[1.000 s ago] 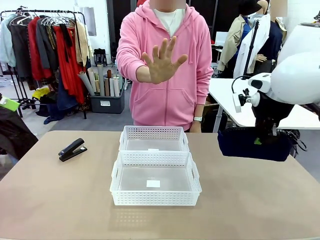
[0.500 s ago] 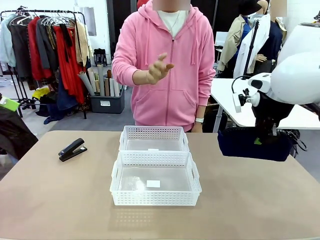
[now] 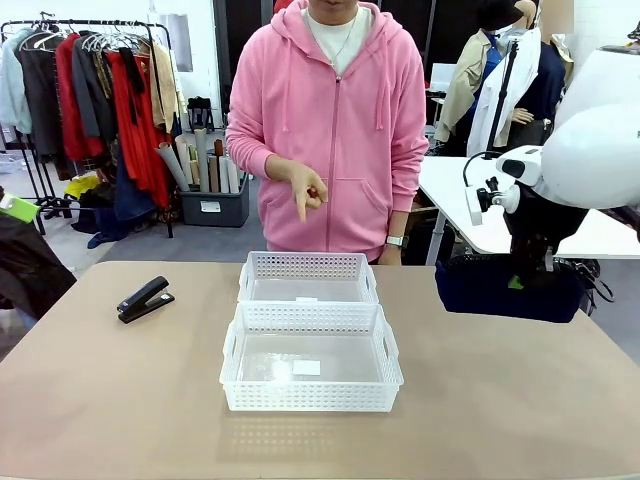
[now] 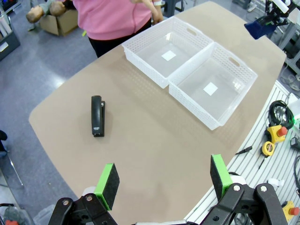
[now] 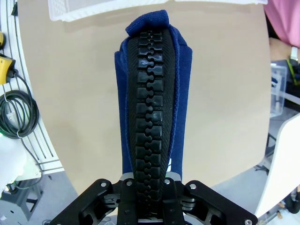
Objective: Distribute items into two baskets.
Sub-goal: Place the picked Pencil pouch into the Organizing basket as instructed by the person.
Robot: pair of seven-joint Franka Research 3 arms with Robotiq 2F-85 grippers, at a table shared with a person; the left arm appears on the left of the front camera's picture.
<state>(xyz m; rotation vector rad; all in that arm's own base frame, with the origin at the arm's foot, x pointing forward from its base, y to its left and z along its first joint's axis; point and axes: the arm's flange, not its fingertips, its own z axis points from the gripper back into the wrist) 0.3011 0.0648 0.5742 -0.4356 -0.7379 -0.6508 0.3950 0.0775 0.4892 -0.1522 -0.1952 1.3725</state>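
Note:
A black stapler point(image 3: 145, 298) lies on the tan table at the left, apart from everything. Two white lattice baskets sit end to end at mid-table: the far basket point(image 3: 308, 258) and the near basket point(image 3: 311, 397), both with nothing in them. Off to the right, my right gripper point(image 3: 530, 262) is shut on the navy zippered pouch point(image 3: 500, 290), which hangs above the table. From the right wrist, the pouch point(image 5: 180, 93) runs up from the shut jaws. My left gripper point(image 4: 162, 180) is open, high over the table, with the stapler point(image 4: 97, 116) and both baskets point(image 4: 145, 65) point(image 4: 197, 105) below.
A person in a pink hoodie stands at the far edge, one hand point(image 3: 305, 192) pointing a finger down toward the far basket. Bare tabletop point(image 3: 120, 390) lies around the baskets. Clothes racks and a white side table point(image 3: 450, 190) stand behind.
The person's raised open palm has come down and now points a finger downward. Neither arm has moved, and the pouch hangs where it was.

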